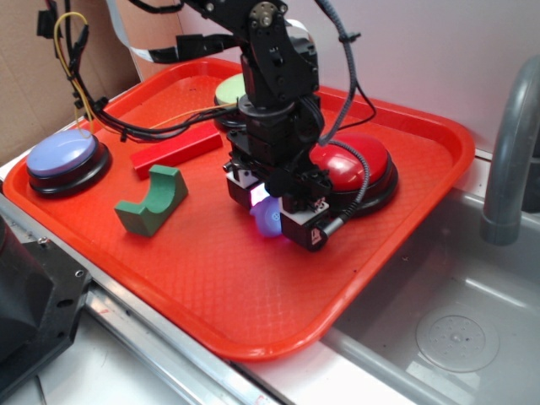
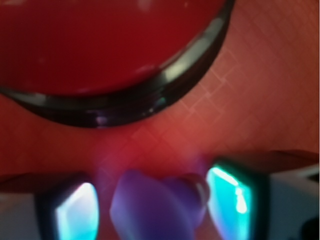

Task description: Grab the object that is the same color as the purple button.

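The object, a small purple lump (image 1: 270,222) (image 2: 155,207), lies on the red tray (image 1: 253,337) just in front of the red button. My gripper (image 1: 274,215) (image 2: 155,212) is lowered over it, one finger on each side. In the wrist view the right pad (image 2: 231,197) sits close against the lump's curled lobe, while a strip of tray shows between the lump and the left pad (image 2: 75,214). The jaws stand open around the lump. The purple button (image 1: 63,156), a lavender-blue dome on a black base, sits at the tray's far left corner.
A red dome button (image 1: 359,164) (image 2: 100,45) sits right behind the gripper. A pale green button (image 1: 229,87) is partly hidden by the arm. A green arch block (image 1: 152,201) and a red bar (image 1: 175,150) lie to the left. A sink (image 1: 456,329) with a faucet (image 1: 510,152) is on the right.
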Available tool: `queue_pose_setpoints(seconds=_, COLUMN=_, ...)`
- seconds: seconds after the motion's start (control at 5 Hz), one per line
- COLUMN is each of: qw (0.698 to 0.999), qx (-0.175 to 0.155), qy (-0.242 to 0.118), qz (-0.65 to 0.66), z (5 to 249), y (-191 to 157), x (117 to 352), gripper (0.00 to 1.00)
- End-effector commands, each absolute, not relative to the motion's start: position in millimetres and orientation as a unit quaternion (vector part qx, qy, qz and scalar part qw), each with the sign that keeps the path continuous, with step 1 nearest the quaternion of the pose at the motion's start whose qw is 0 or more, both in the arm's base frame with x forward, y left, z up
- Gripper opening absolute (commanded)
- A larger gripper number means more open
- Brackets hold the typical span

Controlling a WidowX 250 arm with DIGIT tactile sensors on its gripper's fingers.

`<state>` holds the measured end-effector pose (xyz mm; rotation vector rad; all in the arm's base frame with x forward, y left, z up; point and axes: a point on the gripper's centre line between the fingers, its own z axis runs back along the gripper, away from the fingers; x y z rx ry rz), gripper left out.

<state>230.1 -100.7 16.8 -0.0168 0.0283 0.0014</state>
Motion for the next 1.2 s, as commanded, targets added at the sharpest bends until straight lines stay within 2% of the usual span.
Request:
queue_pose_setpoints(seconds=0.0, qw=0.999, qx=-0.025, qy=-0.016, qz=0.014, z=29, y=-85, x=245, gripper=0.0)
queue_pose_setpoints(seconds=0.2, qw=1.0, qx=-0.016, qy=-0.017, qz=0.017, z=35, y=-79, x=247, gripper=0.0)
queue_pose_setpoints(seconds=0.4, qw=0.999, qx=-0.031, qy=-0.023, qz=0.035, z=59, y=-64, x=245, gripper=0.0)
queue_pose_setpoints(seconds=0.6, qw=0.997, qx=-0.029, qy=-0.027, qz=0.063, z=93, y=-51, x=236, gripper=0.0)
queue_pose_setpoints(seconds=0.8, qw=0.996, qx=-0.024, qy=-0.031, qz=0.075, z=129, y=-39, x=216, gripper=0.0)
queue_pose_setpoints(seconds=1.0, qw=0.995, qx=-0.016, qy=-0.052, qz=0.089, z=165, y=-28, x=191, gripper=0.0)
